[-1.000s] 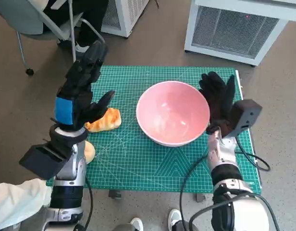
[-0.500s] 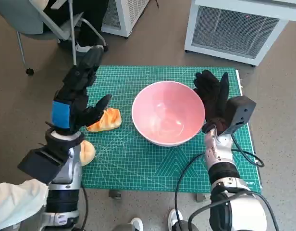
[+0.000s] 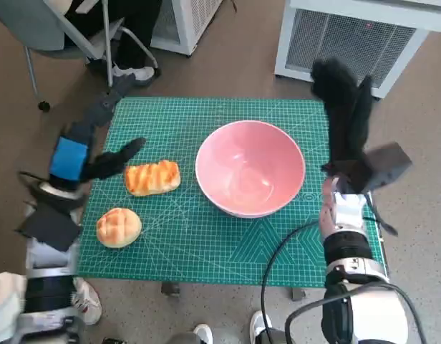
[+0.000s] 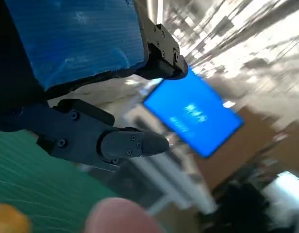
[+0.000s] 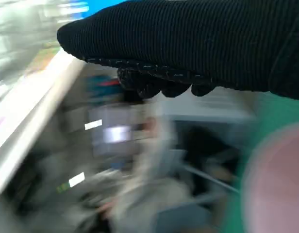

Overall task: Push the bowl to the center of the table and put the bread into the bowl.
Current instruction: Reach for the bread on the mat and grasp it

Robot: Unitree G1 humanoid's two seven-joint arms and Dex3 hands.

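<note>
Green cutting mat covers the small desk (image 3: 206,251), with brown floor all round, a white grilled unit (image 3: 349,43) beyond the far edge and a person's legs by a chair (image 3: 56,29) at the far left corner. On the mat the pink bowl (image 3: 250,168) sits a little right of the middle, upright and with nothing in it. Just left of it, apart from its rim, lies the ridged bread (image 3: 152,177), its long axis running across the desk, toward the bowl. A round bun (image 3: 119,227) lies nearer the front left corner, apart from the loaf. The left hand (image 3: 81,154) hangs over the left edge of the mat, fingers spread and holding nothing, its fingertips pointing up and away, past the mat's far left corner; the bread lies just to its right and slightly nearer the robot. The right hand (image 3: 347,118) is lifted high beside the bowl's right rim, fingers straight and apart, holding nothing and not touching the bowl; both wrist views are smeared and add little. To my eye the left hand is much the nearer to the bread, and nothing lies between them; the carry from there to the bowl is short and clear, though the bun sits close enough to be knocked.
</note>
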